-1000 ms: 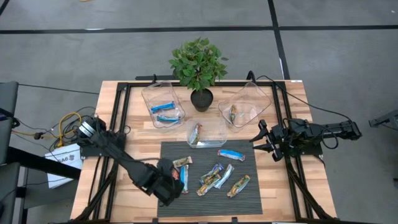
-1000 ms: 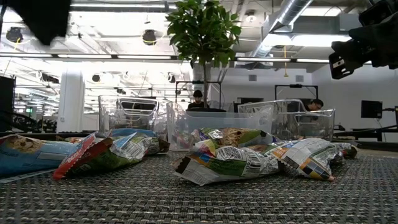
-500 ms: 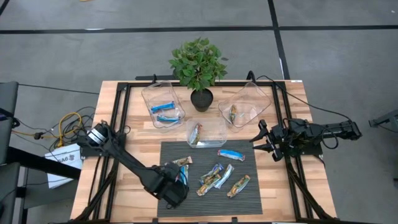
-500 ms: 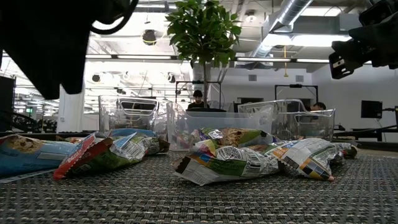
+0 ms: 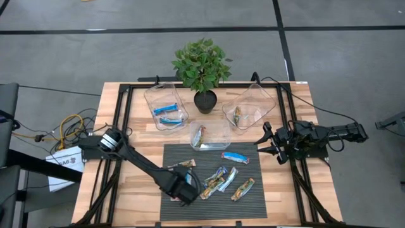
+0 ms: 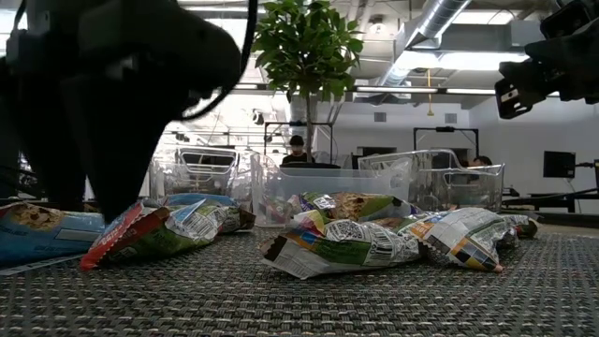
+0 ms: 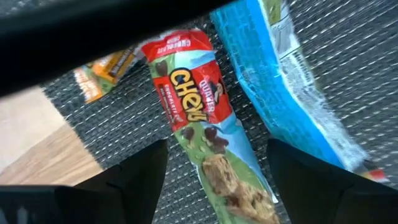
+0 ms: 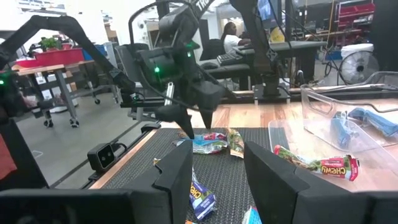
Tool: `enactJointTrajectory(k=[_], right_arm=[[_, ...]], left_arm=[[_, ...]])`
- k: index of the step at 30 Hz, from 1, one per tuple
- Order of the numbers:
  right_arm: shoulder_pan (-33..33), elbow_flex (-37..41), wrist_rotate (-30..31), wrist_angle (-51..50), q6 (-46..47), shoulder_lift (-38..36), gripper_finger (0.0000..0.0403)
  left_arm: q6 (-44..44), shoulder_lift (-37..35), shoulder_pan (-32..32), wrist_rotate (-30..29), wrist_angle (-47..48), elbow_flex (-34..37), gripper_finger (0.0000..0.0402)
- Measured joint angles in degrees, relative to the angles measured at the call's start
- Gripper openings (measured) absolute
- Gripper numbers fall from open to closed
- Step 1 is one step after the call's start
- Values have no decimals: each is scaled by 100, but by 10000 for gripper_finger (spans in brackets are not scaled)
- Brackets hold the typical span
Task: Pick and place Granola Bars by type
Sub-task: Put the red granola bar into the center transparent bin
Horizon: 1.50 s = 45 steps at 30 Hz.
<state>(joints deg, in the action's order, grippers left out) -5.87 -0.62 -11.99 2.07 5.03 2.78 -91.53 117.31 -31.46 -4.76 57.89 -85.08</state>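
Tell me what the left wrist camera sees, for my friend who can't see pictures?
A red and green Chewy granola bar lies on the dark ribbed mat, framed between the left gripper's open jaws. A blue bar lies beside it.

Three clear tubs point(image 5: 152, 95); one potted plant point(image 5: 201, 63); one dark mat point(image 5: 266, 196). Two blue granola bars point(image 5: 166, 108) in one tub, one bar apiece in the others, about seven on the mat.

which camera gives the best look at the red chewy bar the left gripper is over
The left wrist view: the red chewy bar fills the picture, label readable, lying on the mat between the open fingers. The high view hides it under the left gripper. The low view shows its red end edge-on. The right wrist view shows mostly other bars.
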Motion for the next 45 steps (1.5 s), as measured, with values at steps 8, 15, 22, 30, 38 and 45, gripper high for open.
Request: enactJointTrajectory(k=[8,15,22,30,38,45], right_arm=[[1,0,1,2,0,-2,137],[-1,0,3,2,0,-2,138],[1,0,3,2,0,-2,137],[1,0,3,2,-1,-2,139],[0,0,3,2,-1,-2,137],[0,0,5,2,-2,0,137]], left_arm=[[108,94,39,44,-80,0,261],[256,94,43,-2,-36,0,221],[260,94,43,-52,-36,0,158],[263,94,43,-45,-38,0,99],[424,94,43,-53,-36,0,39],[516,92,43,-66,-36,0,6]])
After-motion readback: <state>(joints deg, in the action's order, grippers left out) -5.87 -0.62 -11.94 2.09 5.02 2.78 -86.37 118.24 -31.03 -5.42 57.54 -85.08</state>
